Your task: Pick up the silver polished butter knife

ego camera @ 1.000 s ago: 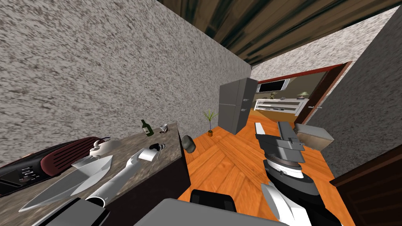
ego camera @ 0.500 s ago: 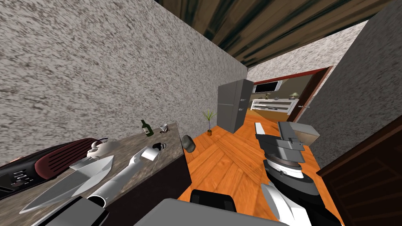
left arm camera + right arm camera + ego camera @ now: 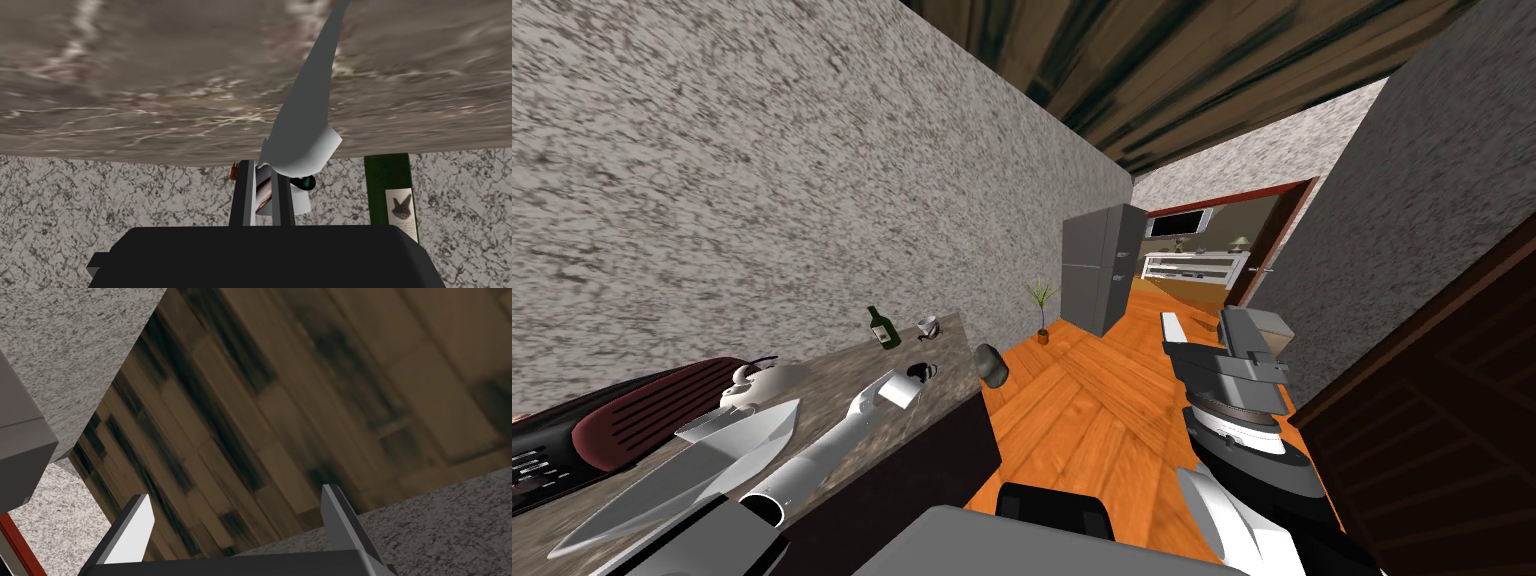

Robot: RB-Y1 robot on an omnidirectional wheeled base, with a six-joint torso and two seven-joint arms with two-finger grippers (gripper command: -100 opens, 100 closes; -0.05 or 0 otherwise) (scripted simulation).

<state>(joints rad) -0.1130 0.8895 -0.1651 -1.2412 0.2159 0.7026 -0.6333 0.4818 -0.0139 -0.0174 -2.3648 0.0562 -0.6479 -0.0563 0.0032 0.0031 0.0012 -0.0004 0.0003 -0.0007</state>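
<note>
Over the table [image 3: 937, 350], the left pincer [image 3: 263, 172] is clamped tight.
Its fingers sit almost together on a thin brownish-silver piece, apparently the butter knife [image 3: 263, 194], above the mottled brown top; a grey blade-like shape [image 3: 312, 100] rises from their tips. A green bottle [image 3: 389, 190] stands beyond, by the wall. The right pincer [image 3: 1209, 328] hangs spread wide over the orange floor [image 3: 1072, 420].

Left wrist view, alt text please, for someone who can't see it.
The left gripper, shut, pinches the broad end of a grey butter knife over a brown mottled counter. A green bottle stands on it by a speckled wall.
</note>
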